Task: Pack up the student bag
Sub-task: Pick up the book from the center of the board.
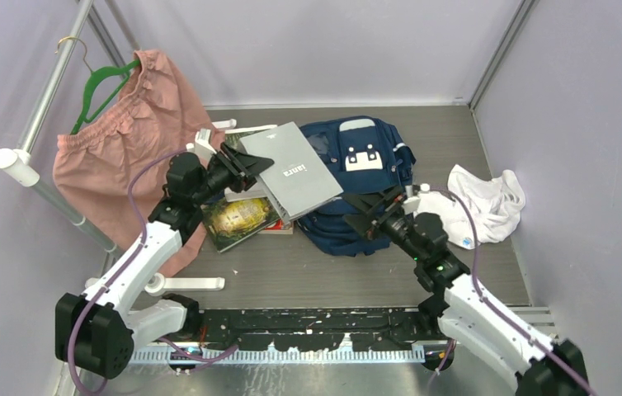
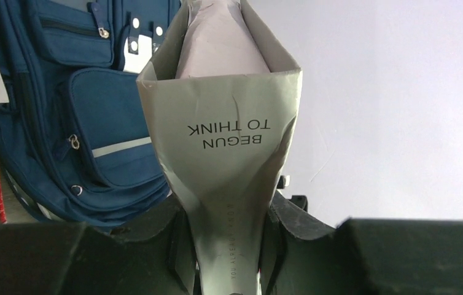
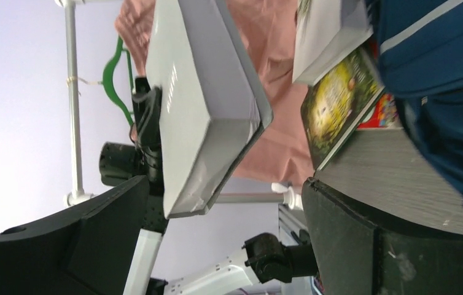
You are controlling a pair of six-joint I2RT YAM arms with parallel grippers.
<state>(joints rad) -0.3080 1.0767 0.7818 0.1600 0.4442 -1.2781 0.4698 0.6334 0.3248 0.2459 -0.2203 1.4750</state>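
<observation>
Left tool [image 1: 244, 162] grips the book [image 1: 291, 169] by one edge, raised beside the bag [image 1: 357, 157] lying on the bench [image 1: 332, 272]; right tool [image 1: 371, 213] gapes at the book's free edge; best grip it there too, then tip the book in.

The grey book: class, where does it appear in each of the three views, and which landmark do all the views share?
Top external: grey book left of centre, tilted.
Left wrist: grey book at centre, seen end-on.
Right wrist: grey book upper centre, edge-on.
Shared landmark: navy backpack: centre, left, right edge.
</observation>
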